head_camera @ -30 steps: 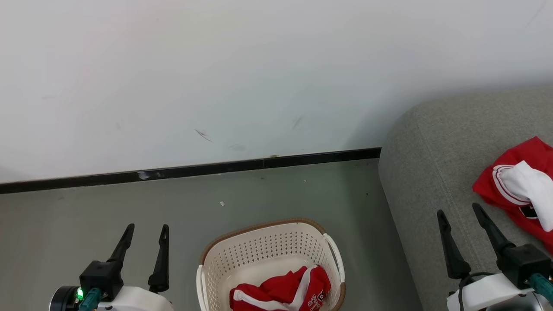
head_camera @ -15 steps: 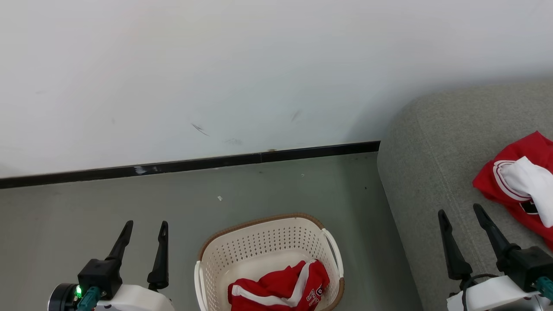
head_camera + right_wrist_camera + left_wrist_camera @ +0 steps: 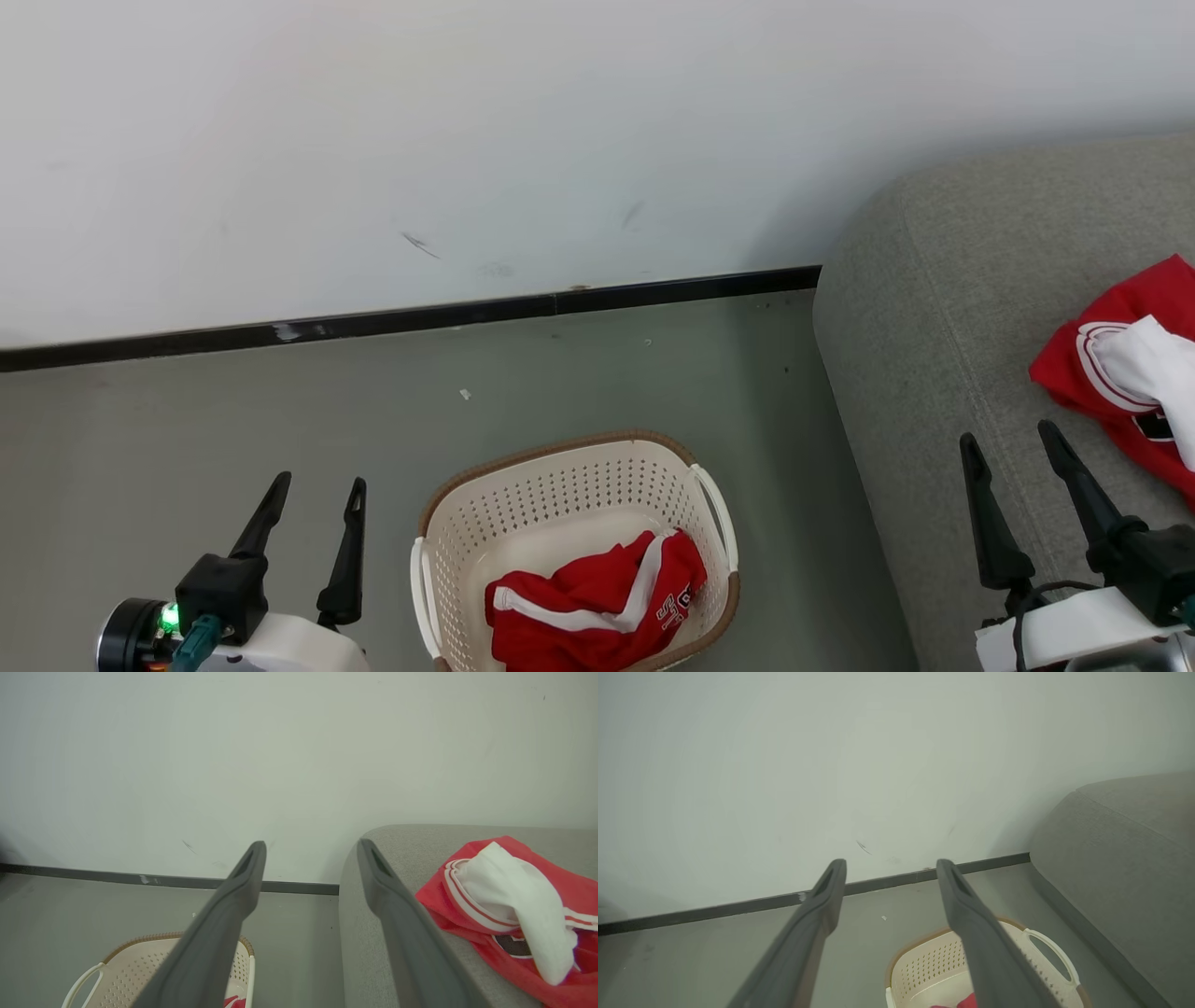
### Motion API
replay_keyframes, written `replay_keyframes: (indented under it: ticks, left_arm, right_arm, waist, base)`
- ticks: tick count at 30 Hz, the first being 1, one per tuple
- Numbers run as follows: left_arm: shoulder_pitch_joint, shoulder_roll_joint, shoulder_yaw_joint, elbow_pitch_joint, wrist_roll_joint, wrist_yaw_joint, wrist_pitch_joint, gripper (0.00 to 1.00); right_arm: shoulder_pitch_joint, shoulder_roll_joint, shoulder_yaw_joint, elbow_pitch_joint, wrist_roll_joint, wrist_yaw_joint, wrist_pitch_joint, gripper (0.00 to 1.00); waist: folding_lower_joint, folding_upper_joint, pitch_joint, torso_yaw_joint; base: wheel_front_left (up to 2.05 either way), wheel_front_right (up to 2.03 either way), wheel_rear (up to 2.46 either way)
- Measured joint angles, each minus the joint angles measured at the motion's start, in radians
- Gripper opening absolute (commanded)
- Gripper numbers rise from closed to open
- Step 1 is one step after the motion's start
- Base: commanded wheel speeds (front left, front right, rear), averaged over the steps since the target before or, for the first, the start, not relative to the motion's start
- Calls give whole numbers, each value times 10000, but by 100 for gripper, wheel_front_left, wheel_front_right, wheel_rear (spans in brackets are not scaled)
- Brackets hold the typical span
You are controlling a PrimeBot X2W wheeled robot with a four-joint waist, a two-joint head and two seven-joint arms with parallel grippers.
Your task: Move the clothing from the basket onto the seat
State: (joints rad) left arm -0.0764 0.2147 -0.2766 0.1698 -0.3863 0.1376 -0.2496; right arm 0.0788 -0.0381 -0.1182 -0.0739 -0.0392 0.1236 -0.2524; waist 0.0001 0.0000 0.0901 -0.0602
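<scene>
A crumpled red garment with white stripes and small lettering (image 3: 588, 607) lies in the cream perforated basket (image 3: 560, 481) on the floor. A second red garment with a white collar (image 3: 1134, 373) (image 3: 509, 905) rests on the grey seat (image 3: 934, 308) (image 3: 397, 840) at the right. My left gripper (image 3: 317, 485) (image 3: 889, 863) hangs open and empty over the floor, left of the basket. Over the seat's front part, my right gripper (image 3: 1010, 434) (image 3: 310, 844) is open and empty, just left of the collared garment.
A white wall with a black skirting board (image 3: 420, 317) runs behind the basket. Grey floor (image 3: 233, 420) spreads to the left and behind the basket. The basket's side handle (image 3: 1052, 952) stands close to the seat's flank.
The head view has tilted down, so wall, basket and seat sit higher in the picture and more of the basket shows. Both grippers stay open and keep their places.
</scene>
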Motion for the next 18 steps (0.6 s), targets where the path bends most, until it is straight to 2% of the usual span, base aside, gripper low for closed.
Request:
replay_keyframes:
  ticks: [2,18]
  left_arm:
    - [-124,71,-117,58,111,-17,6,100]
    - [-2094,339,-1678,1197,1179,-1045,1030,100]
  right_arm:
    - [0,0,-13,-84,35,0,0,100]
    - [-19,6,-280,-905,309,0,-23,100]
  waist:
    - [0,0,119,-20]
    - [0,0,1405,-294]
  base:
    - [0,0,0]
    - [0,0,0]
